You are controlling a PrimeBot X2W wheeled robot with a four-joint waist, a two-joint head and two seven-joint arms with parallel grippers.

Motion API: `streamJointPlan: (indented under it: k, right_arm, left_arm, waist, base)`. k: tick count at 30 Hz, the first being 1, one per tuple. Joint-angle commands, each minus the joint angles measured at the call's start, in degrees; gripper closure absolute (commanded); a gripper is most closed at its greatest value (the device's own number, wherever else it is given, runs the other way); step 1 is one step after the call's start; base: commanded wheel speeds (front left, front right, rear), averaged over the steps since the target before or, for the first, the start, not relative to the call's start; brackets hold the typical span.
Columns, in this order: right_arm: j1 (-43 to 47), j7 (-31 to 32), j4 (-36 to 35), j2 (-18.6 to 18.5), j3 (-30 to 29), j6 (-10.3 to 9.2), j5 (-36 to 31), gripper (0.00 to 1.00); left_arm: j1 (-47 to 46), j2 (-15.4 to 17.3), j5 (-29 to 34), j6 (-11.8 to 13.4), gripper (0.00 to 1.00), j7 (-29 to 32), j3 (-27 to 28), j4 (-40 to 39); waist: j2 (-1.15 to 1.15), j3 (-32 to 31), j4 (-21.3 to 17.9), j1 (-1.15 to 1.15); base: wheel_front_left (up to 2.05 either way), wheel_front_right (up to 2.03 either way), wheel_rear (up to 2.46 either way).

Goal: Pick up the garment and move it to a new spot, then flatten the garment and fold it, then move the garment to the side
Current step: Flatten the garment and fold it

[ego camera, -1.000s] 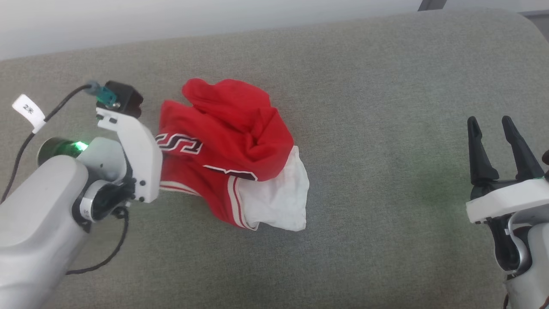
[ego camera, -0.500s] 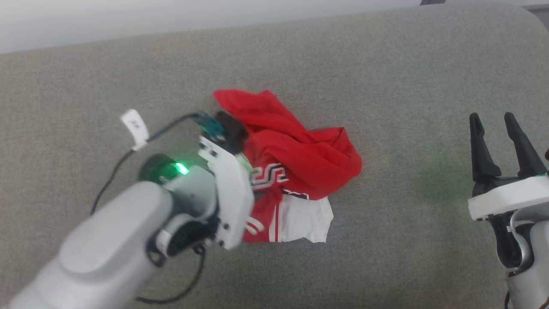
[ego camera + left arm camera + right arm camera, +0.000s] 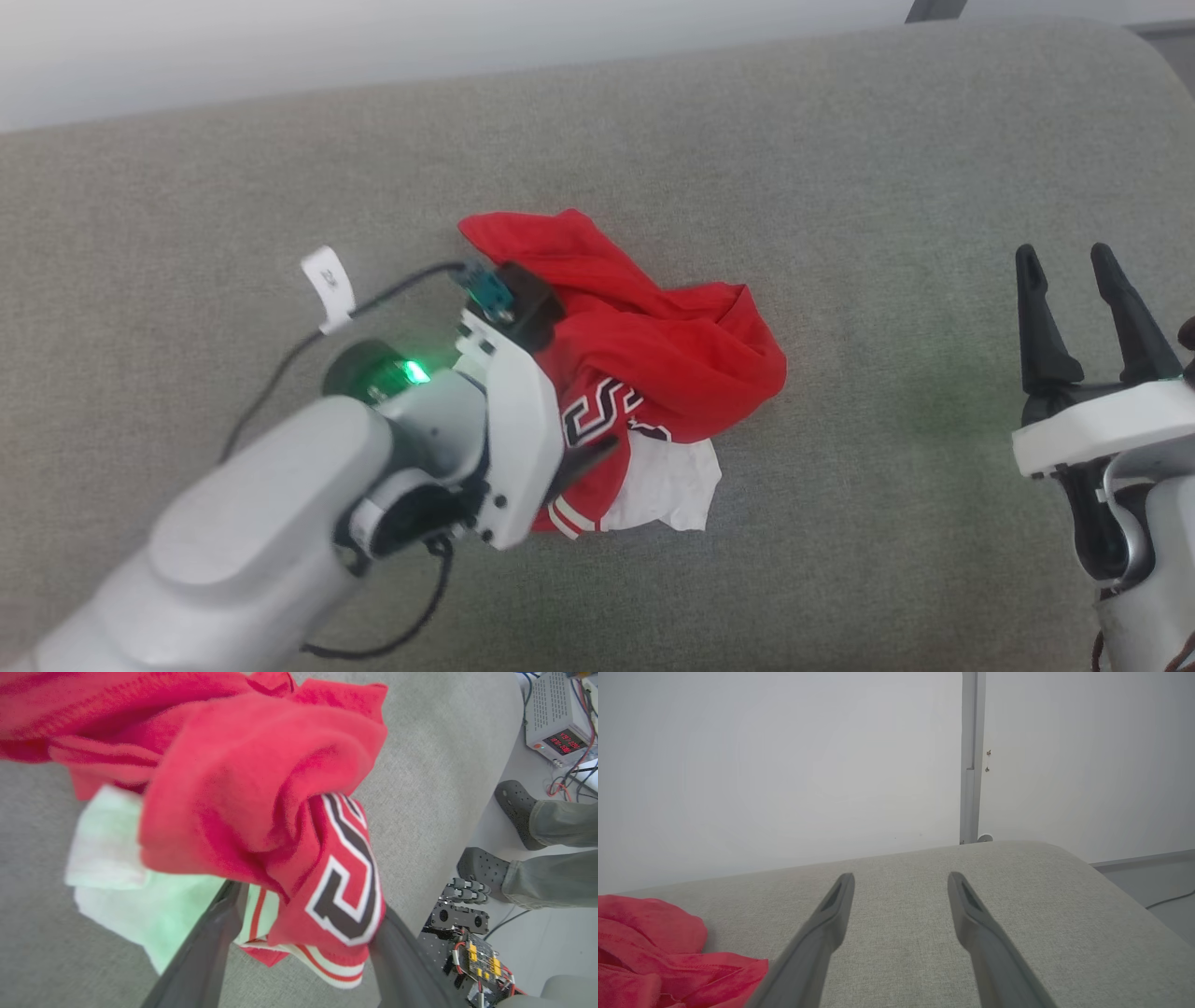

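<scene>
At the middle of the grey cushion [image 3: 840,168], you see the garment [image 3: 672,355] lying crumpled, its lettering half hidden. The left gripper [image 3: 308,900] stands parted with a fold of cloth loose between its fingers. The right gripper [image 3: 1064,252], also parted, hangs well apart. Relocation looks done; you have flattening, folding and setting aside left.

On the cushion [image 3: 840,187], the garment [image 3: 672,345] lies between the fingers [image 3: 205,952] of the left pincer [image 3: 306,903]; the right pincer [image 3: 1064,257] well apart to its right
</scene>
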Motion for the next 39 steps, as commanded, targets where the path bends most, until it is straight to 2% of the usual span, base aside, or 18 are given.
streamJointPlan:
  k: [1,8,13,24,30,37,38,39]
  right_arm:
    - [0.6,-0.3,0.2,0.0,0.1,-0.02,-0.3,0.00]
    - [1.2,-0.4,0.2,0.3,0.3,-0.02,-0.3,0.00]
    - [1.2,-0.4,0.0,0.3,0.7,-0.02,-0.3,0.00]
    - [0.3,-0.3,-0.6,-0.1,0.7,-0.02,-0.1,0.00]
    - [0.4,-0.4,-0.7,-0.3,0.2,-0.02,-0.1,0.00]
    - [0.7,-0.6,-0.2,0.0,-0.4,-0.02,-0.3,0.00]
    - [0.6,-0.5,-0.2,0.0,-0.4,-0.02,-0.3,0.00]
    - [0.5,-0.5,-0.2,0.0,-0.4,-0.02,-0.4,0.00]
  left_arm:
    - [-1.1,0.9,0.1,-0.2,0.00,0.6,0.5,-0.9]
    - [-3.0,4.1,-0.7,1.8,0.00,2.6,2.9,-4.8]
    - [-4.0,5.1,-1.8,2.5,0.00,2.9,4.7,-4.9]
    - [-4.0,8.0,-1.0,3.8,0.00,1.1,7.0,2.7]
    - [-4.5,8.1,-2.5,3.4,0.00,-0.1,8.6,5.1]
    - [-2.9,6.1,-4.5,2.8,0.00,3.0,6.8,2.9]
    - [-2.7,5.7,-4.5,2.9,0.14,3.3,6.2,2.6]
    - [-2.6,5.2,-4.6,2.6,0.90,3.5,5.8,2.3]
  waist:
    - [0.00,-0.6,0.1,0.00]
    - [0.00,-1.8,0.0,0.00]
    - [0.00,-2.0,-0.5,0.00]
    - [0.00,-0.8,-2.0,0.00]
    - [0.00,-0.2,-2.2,0.00]
    - [0.00,-0.5,-1.3,0.00]
    - [0.00,-0.5,-1.2,0.00]
    - [0.00,-0.5,-1.1,0.00]
  base:
    - [0.00,0.00,0.00]
    - [0.00,0.00,0.00]
    - [0.00,0.00,0.00]
    - [0.00,0.00,0.00]
    - [0.00,0.00,0.00]
    - [0.00,0.00,0.00]
    - [0.00,0.00,0.00]
    - [0.00,0.00,0.00]
